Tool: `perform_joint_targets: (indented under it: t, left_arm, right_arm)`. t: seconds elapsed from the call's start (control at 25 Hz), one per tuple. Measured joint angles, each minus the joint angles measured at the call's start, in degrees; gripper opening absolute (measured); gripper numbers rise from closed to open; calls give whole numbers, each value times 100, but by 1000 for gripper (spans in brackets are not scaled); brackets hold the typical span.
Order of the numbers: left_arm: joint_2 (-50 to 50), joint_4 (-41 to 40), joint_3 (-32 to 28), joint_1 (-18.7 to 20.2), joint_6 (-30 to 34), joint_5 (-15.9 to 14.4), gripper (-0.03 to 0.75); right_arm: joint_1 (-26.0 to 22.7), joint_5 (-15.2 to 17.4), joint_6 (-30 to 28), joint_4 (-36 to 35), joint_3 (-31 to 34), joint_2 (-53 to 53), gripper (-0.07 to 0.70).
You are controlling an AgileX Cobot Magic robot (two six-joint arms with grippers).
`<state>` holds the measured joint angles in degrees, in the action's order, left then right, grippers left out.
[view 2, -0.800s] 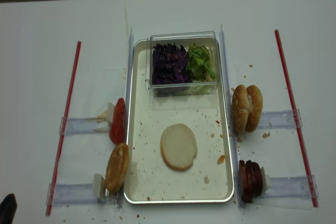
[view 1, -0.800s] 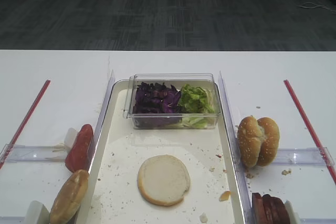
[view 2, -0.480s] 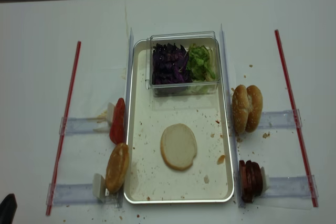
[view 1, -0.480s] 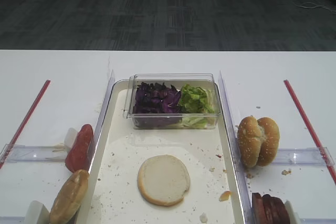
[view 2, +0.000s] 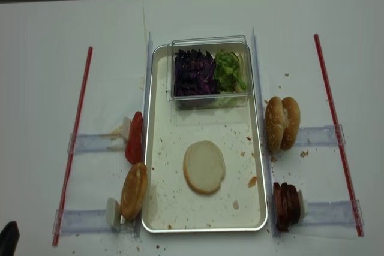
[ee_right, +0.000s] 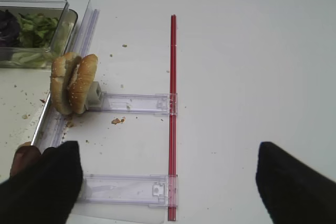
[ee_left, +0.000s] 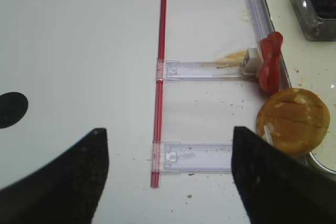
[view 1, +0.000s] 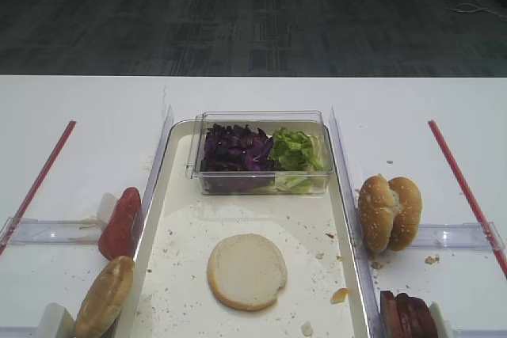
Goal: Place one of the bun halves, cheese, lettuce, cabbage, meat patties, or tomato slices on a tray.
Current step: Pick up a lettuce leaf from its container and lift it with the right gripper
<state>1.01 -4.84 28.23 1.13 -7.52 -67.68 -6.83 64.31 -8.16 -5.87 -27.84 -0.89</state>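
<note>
Tray (view 2: pixel 157 208) centre: bun half (view 2: pixel 204 166) on it, near side. Clear box (view 2: pixel 210 99) at far end holds cabbage (view 2: pixel 193 73) left, lettuce (view 2: pixel 230 71) right. Tomato slices (view 2: pixel 135 137) left of tray; meat patties (view 2: pixel 285 206) right.

Red strips (view 2: pixel 76 142) and clear rails (view 2: pixel 321 136) lie on the white table (view 2: pixel 48 28).

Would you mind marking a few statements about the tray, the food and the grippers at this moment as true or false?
1. A bun half lies cut face up on the tray. True.
2. The cabbage and lettuce share the clear box. True.
3. The meat patties lie on the tray. False: they stand on edge outside it, by its right rim.
4. The right gripper grips a bun. False: it is open and empty.
5. The tomato slices stand left of the tray. True.
</note>
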Motion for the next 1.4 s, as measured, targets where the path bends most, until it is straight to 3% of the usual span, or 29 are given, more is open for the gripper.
perform_joint_targets:
  t: [0.32,1.04,1.4]
  left_arm:
    - [0,0,0,0,0,0,490]
    - [0,0,0,0,0,0,491]
    - [0,0,0,0,0,0,491]
  right_arm:
    - [0,0,0,0,0,833,693]
    - [0,-162,0,-30,-10,5313,693]
    - [0,-230,0,-30,-10,5823,693]
